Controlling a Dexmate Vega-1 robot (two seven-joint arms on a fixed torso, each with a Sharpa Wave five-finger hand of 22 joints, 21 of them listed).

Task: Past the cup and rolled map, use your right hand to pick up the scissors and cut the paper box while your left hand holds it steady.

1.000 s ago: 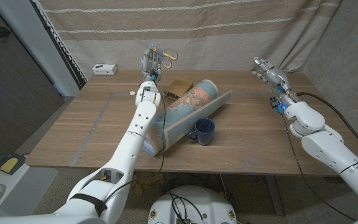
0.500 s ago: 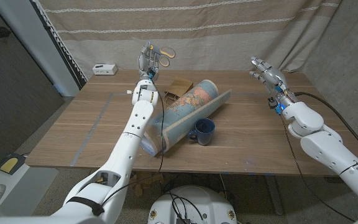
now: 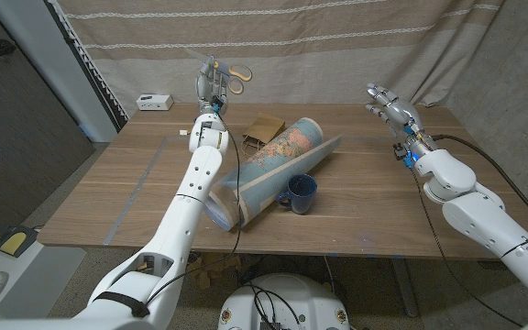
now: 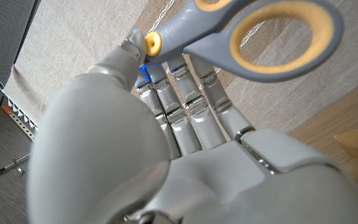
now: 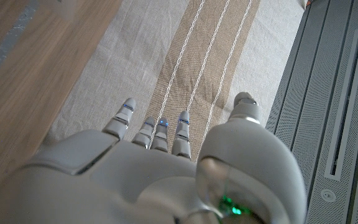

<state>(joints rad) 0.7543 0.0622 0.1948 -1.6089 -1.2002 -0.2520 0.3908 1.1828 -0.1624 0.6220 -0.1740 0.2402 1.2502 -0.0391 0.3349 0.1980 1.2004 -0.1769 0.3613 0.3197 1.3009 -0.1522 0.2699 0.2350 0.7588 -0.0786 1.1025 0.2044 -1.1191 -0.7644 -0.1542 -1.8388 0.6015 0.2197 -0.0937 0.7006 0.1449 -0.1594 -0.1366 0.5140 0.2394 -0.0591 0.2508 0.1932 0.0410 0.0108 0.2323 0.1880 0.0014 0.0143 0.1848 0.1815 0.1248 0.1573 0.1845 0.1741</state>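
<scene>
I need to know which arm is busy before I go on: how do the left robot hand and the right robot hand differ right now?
The left robot hand holds the grey scissors with yellow-lined handles up against the curtain; the right robot hand holds nothing, fingers spread. The left is raised past the wooden table's far edge; the right hovers over its far right corner. Both are white and grey.

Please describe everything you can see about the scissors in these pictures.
The scissors have grey handles with yellow-tan lining inside the loops and a yellow pivot screw; the handles look like plastic. The left robot hand holds them raised above the table's far edge, in front of the curtain, with the handle loops pointing toward the robot's right. Its fingers lie against the part near the pivot. The blades stick out to the left past the robot hand.
</scene>
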